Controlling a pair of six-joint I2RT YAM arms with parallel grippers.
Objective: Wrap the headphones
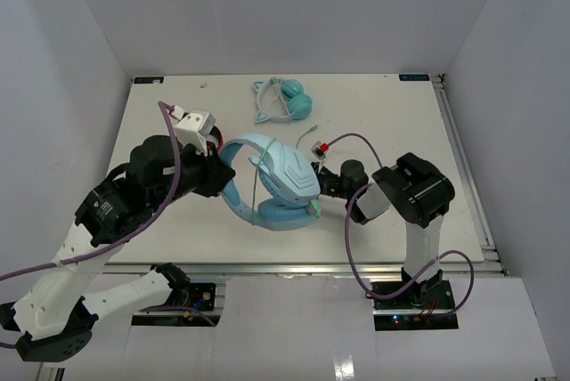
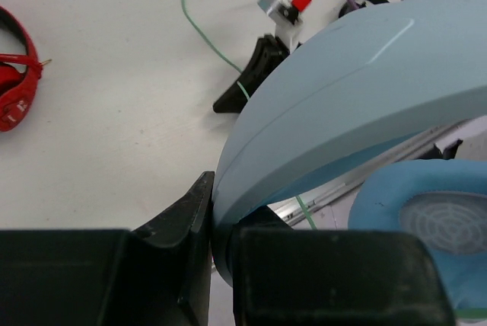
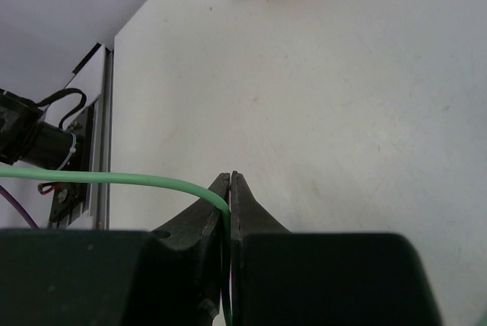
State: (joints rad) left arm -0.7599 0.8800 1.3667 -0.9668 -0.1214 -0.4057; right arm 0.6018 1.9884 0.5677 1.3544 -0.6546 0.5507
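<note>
The light-blue headphones [image 1: 278, 176] hang above mid-table, one cup on top of the other. My left gripper [image 1: 218, 172] is shut on their wide headband [image 2: 342, 97], which is pinched between its jaws [image 2: 221, 208]. A padded cup [image 2: 426, 219] shows to the right of the jaws. My right gripper [image 1: 322, 187] sits just right of the cups and is shut [image 3: 230, 180] on the thin pale-green cable [image 3: 114, 177]. The cable runs out to the left of its fingertips. It also crosses the cups [image 1: 253, 187] and trails over the table [image 2: 202, 33].
A smaller teal pair with a white cat-ear band [image 1: 287, 101] lies at the back centre. A red-and-black pair [image 2: 15, 90] lies left of the headband, hidden under my left arm in the top view. The table's metal front rail [image 1: 312, 267] is near.
</note>
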